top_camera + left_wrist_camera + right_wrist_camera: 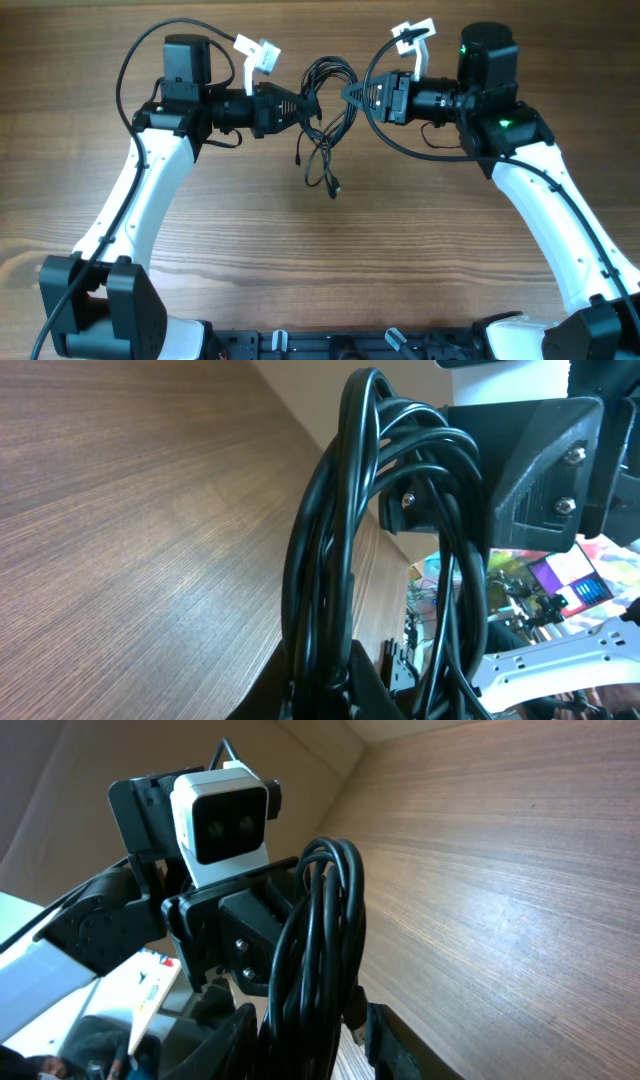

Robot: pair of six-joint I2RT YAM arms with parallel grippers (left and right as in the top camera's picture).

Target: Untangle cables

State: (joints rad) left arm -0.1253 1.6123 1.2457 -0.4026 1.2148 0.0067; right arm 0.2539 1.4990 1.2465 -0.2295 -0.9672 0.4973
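Observation:
The cables (pixel 328 88) are a knot of thin black cords hanging in the air between my two grippers, with loose strands and their plug ends drooping above the table. My left gripper (pixel 302 103) is shut on the left side of the bundle; in its wrist view the cable loops (pixel 340 540) rise straight out of the gripper (pixel 325 695). My right gripper (pixel 352 93) has its jaws closing around the bundle's right side. There the cables (pixel 320 920) fill the gripper (pixel 312 1045), with a small plug (pixel 355 1010) against one finger (pixel 400 1045).
Thicker black wires (pixel 135 60) loop out behind both arms. The white arm links (pixel 150 200) reach in from the front corners. Wood tabletop (pixel 330 270) lies below and in front of the hanging strands.

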